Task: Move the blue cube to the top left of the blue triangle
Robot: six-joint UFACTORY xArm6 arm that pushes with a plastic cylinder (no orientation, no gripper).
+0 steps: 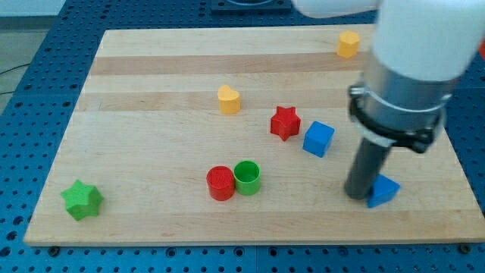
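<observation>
The blue cube (318, 139) sits on the wooden board (151, 152) right of centre, just right of a red star (285, 122). The blue triangle (384, 190) lies near the board's lower right. My tip (358, 194) rests on the board touching the triangle's left side. The tip is below and to the right of the blue cube, apart from it. The thick arm body (413, 68) above hides part of the board's upper right.
A red cylinder (220, 183) and a green cylinder (247, 177) stand side by side below centre. A green star (82, 199) is at the lower left. A yellow heart (229, 98) is above centre. A yellow hexagon block (348, 44) is near the top right.
</observation>
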